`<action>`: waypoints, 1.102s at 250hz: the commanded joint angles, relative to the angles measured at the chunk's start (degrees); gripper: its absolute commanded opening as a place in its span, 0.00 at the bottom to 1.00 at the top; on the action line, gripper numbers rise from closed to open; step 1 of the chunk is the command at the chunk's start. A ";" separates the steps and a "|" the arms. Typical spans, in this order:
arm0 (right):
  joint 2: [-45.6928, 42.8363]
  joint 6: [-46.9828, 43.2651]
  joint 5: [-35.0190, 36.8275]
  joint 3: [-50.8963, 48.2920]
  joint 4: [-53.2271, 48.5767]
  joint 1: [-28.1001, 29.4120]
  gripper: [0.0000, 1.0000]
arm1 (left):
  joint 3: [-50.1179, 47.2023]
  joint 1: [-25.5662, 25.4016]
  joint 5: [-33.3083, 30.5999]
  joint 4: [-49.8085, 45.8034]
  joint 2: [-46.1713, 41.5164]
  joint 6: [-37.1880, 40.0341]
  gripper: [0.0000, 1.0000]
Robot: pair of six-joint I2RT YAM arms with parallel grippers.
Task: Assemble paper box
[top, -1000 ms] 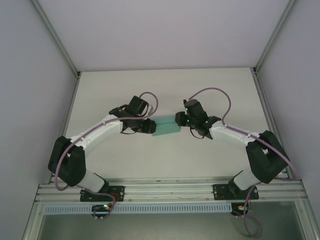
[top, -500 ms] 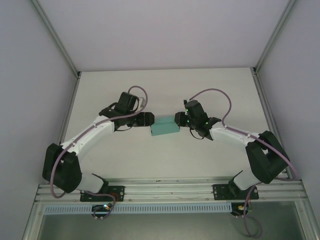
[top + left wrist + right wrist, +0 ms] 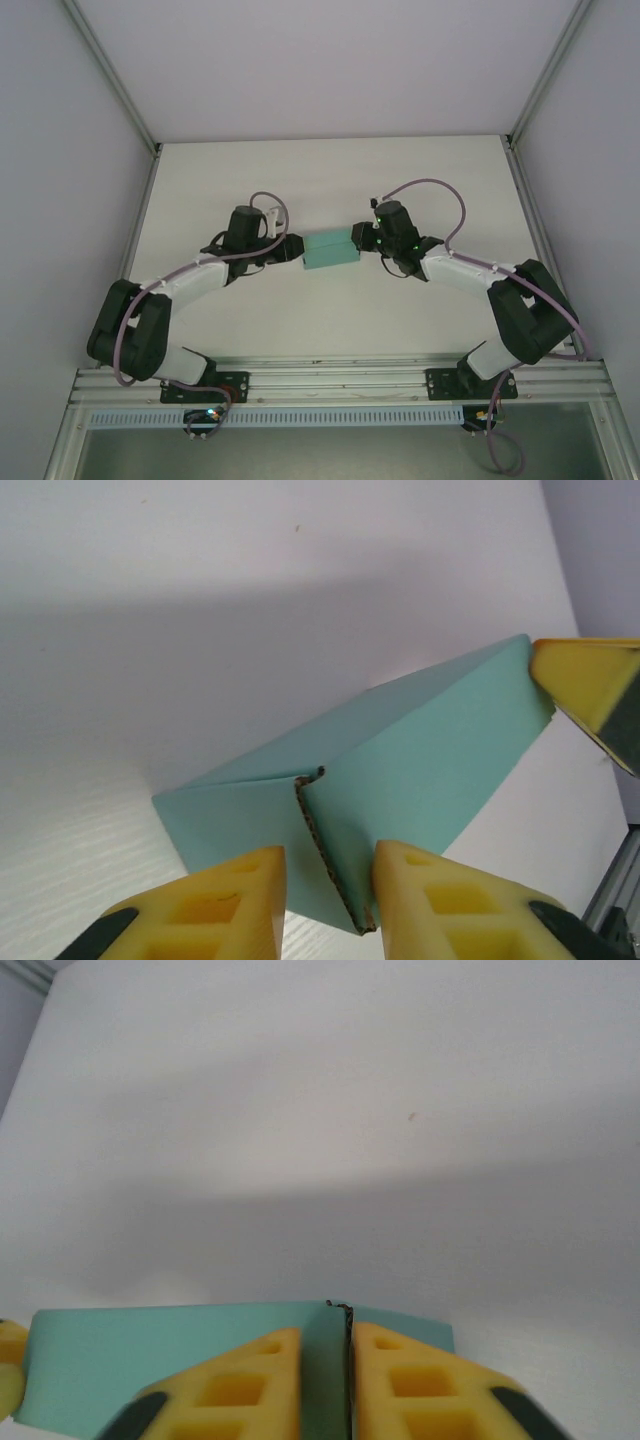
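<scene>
The teal-green paper box point(image 3: 331, 251) is up above mid-table as a squarish, folded-up shape, held between both arms. My left gripper point(image 3: 293, 248) is at its left end. In the left wrist view the left gripper point(image 3: 330, 865) is open, its yellow fingers point(image 3: 225, 905) astride a raw card edge of the box point(image 3: 420, 750); the right-hand finger touches that flap. My right gripper point(image 3: 358, 240) is at the right end of the box. The right wrist view has the right gripper point(image 3: 327, 1345) shut on an upright card wall of the box point(image 3: 160, 1350).
The white table point(image 3: 330, 180) is walled by pale panels on three sides, with an aluminium rail point(image 3: 340, 380) along the near edge. A yellow finger of the right gripper point(image 3: 590, 690) shows at the far end of the box.
My left arm drew back from the box's left end, dropped lower and returned to it, fingers now astride the flap edge. The box stayed about where it was. The right gripper kept its hold.
</scene>
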 commanded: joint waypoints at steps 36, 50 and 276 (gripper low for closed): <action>4.12 1.44 -6.70 -8.40 -4.27 0.19 0.07 | -5.24 -0.26 -0.74 -1.59 6.39 -0.42 0.16; 3.22 1.08 -6.75 -7.64 -5.89 0.22 0.07 | -4.75 -0.30 -0.45 -1.61 6.70 -0.17 0.16; 6.02 -73.96 -20.40 20.33 -27.25 -1.17 1.00 | 6.22 -0.35 -0.14 -12.08 6.26 10.49 0.39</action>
